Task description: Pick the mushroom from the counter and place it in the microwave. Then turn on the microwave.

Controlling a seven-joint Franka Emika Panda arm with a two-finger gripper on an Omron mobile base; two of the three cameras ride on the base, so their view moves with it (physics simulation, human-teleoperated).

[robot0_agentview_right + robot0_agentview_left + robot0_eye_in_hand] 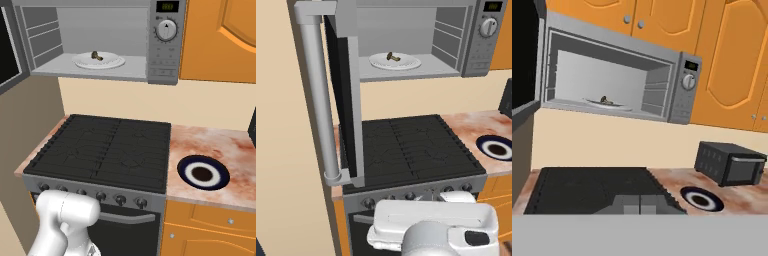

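Above the stove, the microwave [100, 40] already holds the mushroom [95, 56], so my empty closed gripper [640, 206] must next shut its door [343, 95].

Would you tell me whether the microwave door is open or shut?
Open: the microwave door swings wide, baring the mushroom on its plate.

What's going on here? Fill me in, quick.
The mushroom already lies on the white plate inside the microwave, whose door hangs wide open. The robot's gripper is shut and holds nothing, in the air in front of the stove. Next, probably: shut the door and start the microwave. A dark-rimmed dish sits on the counter.
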